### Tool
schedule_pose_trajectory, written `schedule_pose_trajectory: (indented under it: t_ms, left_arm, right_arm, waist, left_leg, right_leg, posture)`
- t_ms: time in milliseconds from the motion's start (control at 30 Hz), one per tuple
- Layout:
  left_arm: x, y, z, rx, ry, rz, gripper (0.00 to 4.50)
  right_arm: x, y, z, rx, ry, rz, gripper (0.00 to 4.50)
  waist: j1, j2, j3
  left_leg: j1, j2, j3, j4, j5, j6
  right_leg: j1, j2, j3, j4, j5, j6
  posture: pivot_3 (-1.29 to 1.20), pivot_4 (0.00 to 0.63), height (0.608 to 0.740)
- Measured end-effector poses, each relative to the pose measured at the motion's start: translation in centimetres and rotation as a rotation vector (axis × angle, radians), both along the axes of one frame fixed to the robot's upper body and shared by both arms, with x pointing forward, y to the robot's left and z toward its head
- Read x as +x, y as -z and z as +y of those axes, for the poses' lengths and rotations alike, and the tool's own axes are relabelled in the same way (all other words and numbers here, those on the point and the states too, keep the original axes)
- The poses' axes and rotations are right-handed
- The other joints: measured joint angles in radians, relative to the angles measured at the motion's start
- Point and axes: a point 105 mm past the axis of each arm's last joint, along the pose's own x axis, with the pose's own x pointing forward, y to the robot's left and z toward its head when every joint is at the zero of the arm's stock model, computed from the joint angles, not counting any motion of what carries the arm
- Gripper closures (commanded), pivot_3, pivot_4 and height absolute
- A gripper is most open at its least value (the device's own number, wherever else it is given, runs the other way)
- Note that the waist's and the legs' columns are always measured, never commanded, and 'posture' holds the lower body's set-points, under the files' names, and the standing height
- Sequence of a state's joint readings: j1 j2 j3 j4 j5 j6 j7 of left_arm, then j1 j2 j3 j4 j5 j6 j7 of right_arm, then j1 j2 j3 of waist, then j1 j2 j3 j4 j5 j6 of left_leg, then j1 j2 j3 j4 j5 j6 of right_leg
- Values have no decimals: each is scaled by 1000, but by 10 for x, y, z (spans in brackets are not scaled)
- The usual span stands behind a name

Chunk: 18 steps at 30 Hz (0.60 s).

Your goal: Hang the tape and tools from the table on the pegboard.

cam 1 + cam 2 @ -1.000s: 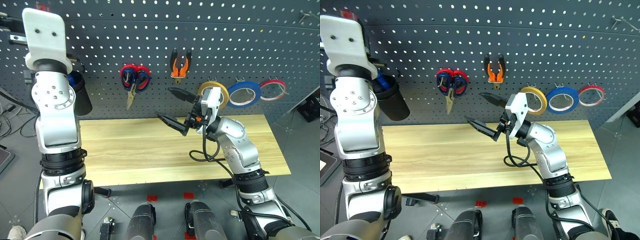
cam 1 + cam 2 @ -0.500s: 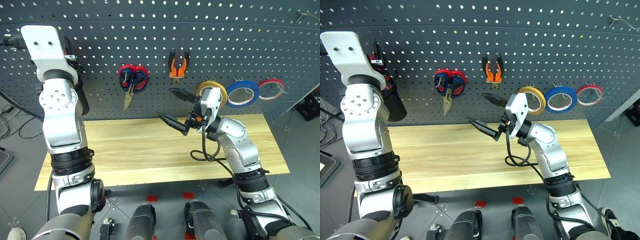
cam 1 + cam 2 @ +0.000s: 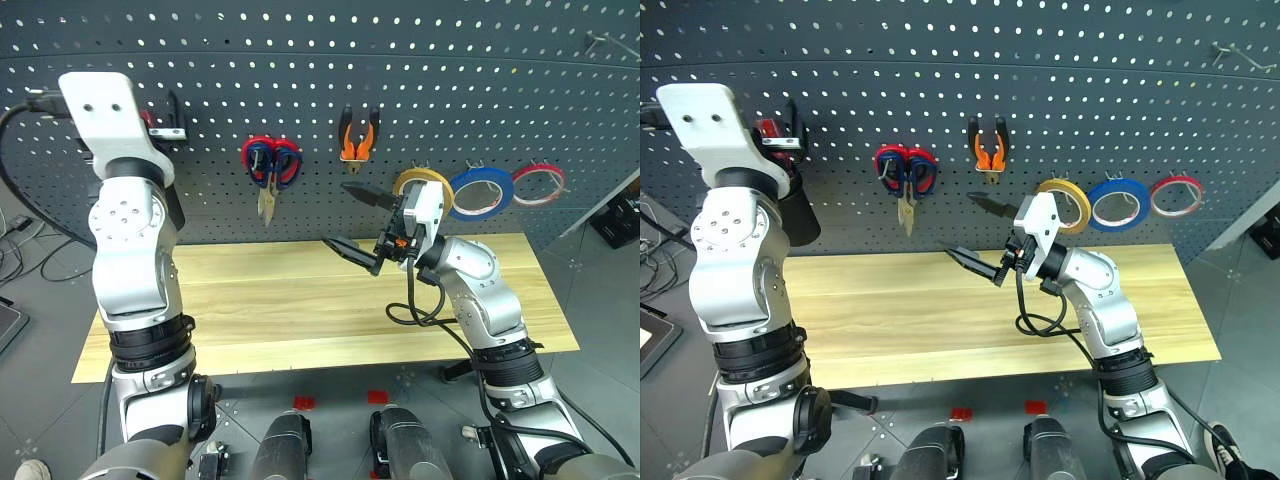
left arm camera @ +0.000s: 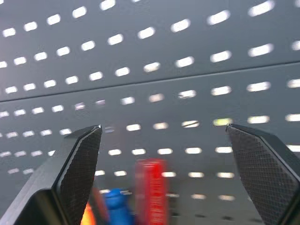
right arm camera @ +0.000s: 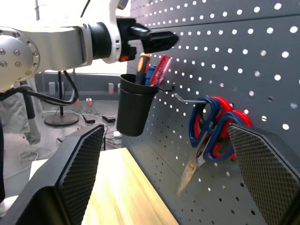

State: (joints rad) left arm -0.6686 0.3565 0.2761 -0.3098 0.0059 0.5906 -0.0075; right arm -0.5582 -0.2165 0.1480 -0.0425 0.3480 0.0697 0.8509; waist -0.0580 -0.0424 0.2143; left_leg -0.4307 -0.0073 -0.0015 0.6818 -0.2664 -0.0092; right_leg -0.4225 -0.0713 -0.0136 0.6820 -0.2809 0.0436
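Observation:
On the pegboard (image 3: pixel 450 80) hang the blue tape (image 3: pixel 482 192), the orange-and-black pliers (image 3: pixel 358 135) and the dark-blue-handled scissors (image 5: pixel 201 126), which share a hook with red-handled scissors (image 5: pixel 229 136). The red-handled screwdriver (image 5: pixel 160 69) stands in the black cup (image 5: pixel 136 105). My left gripper (image 4: pixel 163 128) hovers just above that cup, open and empty. My right gripper (image 3: pixel 358 222) is open and empty above the back of the table (image 3: pixel 300 300), pointing left.
A yellow ring (image 3: pixel 425 190) and a thin red ring (image 3: pixel 540 183) hang on either side of the blue tape. Orange- and blue-handled tools stand in the cup beside the screwdriver. A bare hook sticks out at the pegboard's top right (image 3: pixel 600 42).
My left gripper has opened and sunk a little over the cup, where the red screwdriver now stands free. My right arm has kept still. The view itself has shifted slightly.

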Motion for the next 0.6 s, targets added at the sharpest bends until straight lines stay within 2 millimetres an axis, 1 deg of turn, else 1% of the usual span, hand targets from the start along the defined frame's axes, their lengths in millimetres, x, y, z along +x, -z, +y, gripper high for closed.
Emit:
schedule_pose_trajectory:
  t_ms: [133, 200, 267, 400, 433, 533, 567, 600]
  left_arm:
    - [-7, 6, -39, 138, 163, 18, 24]
    - [-12, 15, -54, 189, 220, 37, 24]
    - [-18, 34, -63, 189, 259, 86, 24]
    - [-27, 85, -76, 140, 311, 239, 24]
    - [-30, 94, -78, 132, 319, 265, 24]
    - [-39, 111, -83, 107, 332, 309, 24]
    - [-42, 117, -84, 99, 329, 323, 24]
    - [-44, 126, -82, 77, 324, 352, 24]
  right_arm:
    - [0, 1, -1, -16, 10, -14, 0]
    - [1, 1, -3, -29, 23, -23, 0]
    - [1, 6, -8, -61, 64, -34, 0]
    - [-1, 21, -14, -89, 136, -16, 0]
    - [-2, 25, -15, -92, 150, -8, 0]
    - [-7, 37, -17, -104, 198, 23, 0]
    - [-6, 40, -19, -110, 225, 36, 0]
    - [-3, 46, -22, -115, 266, 66, 0]
  waist:
    - [0, 0, -1]
    - [-1, 2, -2]
    - [0, 5, -9]
    - [1, 5, -14]
    - [3, 5, -14]
    - [6, 5, -14]
    - [6, 6, -15]
    - [6, 6, -15]
  left_leg:
    - [0, 0, 0, 0, 0, 0]
    - [0, 0, 1, 0, 0, 0]
    - [1, 0, 1, -1, 0, 1]
    - [1, 0, 1, -1, -1, 1]
    - [1, 0, 0, -1, -1, 1]
    - [2, 0, 1, -1, -1, 2]
    - [2, 0, 1, -1, -1, 2]
    - [3, 0, 1, -1, -1, 2]
  right_leg:
    - [0, 0, 1, 0, 0, 0]
    - [0, 0, 1, 0, 0, 0]
    - [0, 0, 2, 0, 0, 0]
    - [1, 0, 3, 0, 0, 0]
    - [1, 0, 4, 0, 0, 0]
    - [2, 0, 4, 0, 0, 0]
    - [2, 0, 4, 0, 0, 0]
    - [3, 0, 4, 0, 0, 0]
  posture:
    - [-98, 157, 740]
    - [-98, 156, 740]
    - [-98, 155, 740]
    - [-100, 165, 740]
    - [-102, 168, 740]
    - [-104, 174, 740]
    - [-105, 177, 740]
    - [-105, 177, 740]
